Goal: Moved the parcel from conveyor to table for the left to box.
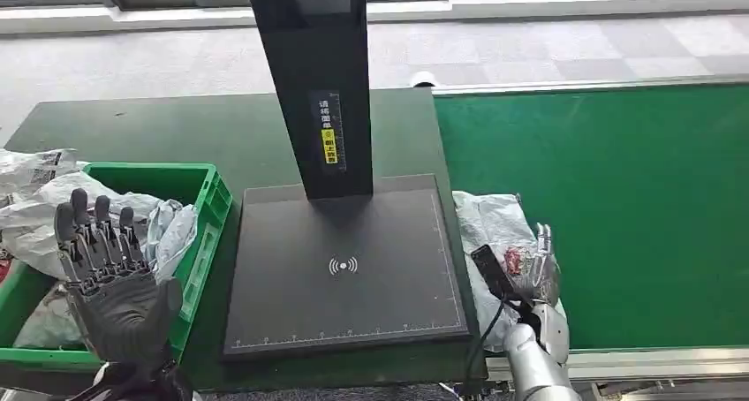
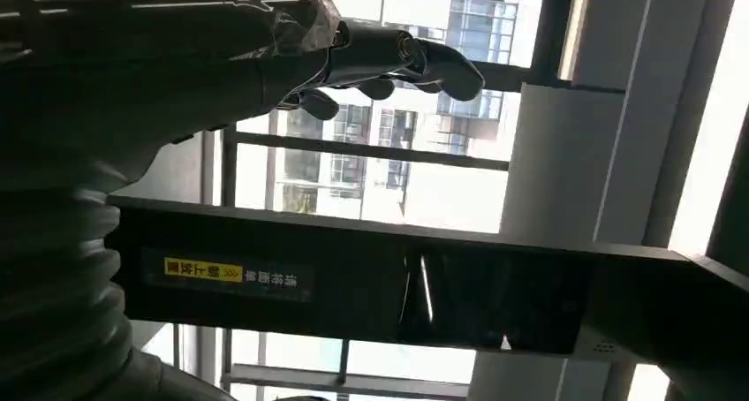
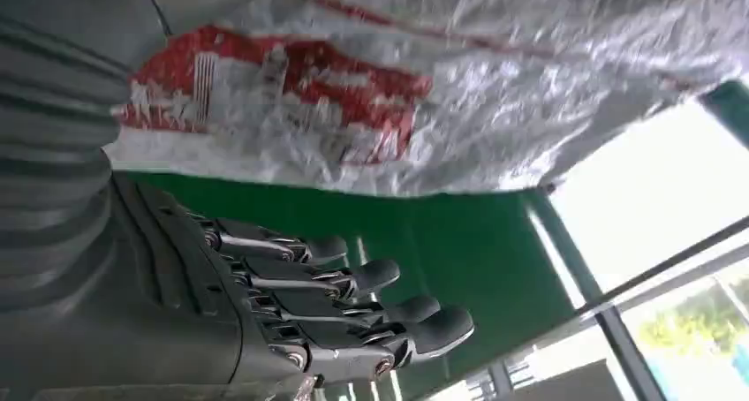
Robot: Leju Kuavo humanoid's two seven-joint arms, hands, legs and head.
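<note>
A parcel-sorting workstation: a green conveyor (image 1: 609, 207), a scanner stand (image 1: 344, 268) on a desk (image 1: 159, 127), and a green crate (image 1: 208, 215) of bagged parcels.

Crumpled grey parcel (image 1: 495, 229) on conveyor (image 1: 618, 207) edge

The dark grey many-fingered left hand (image 1: 113, 282) is raised at the lower left of the head view, back of the hand toward the camera, its fingers (image 1: 93, 229) straight, upright and slightly apart, holding nothing. The silver right arm (image 1: 539, 361) comes up from the lower right, and the silver-grey right hand (image 1: 540, 268) at its end stands edge-on with fingers extended. In the right wrist view its dark fingers (image 3: 353, 299) are stretched out side by side, grasping nothing.
</note>
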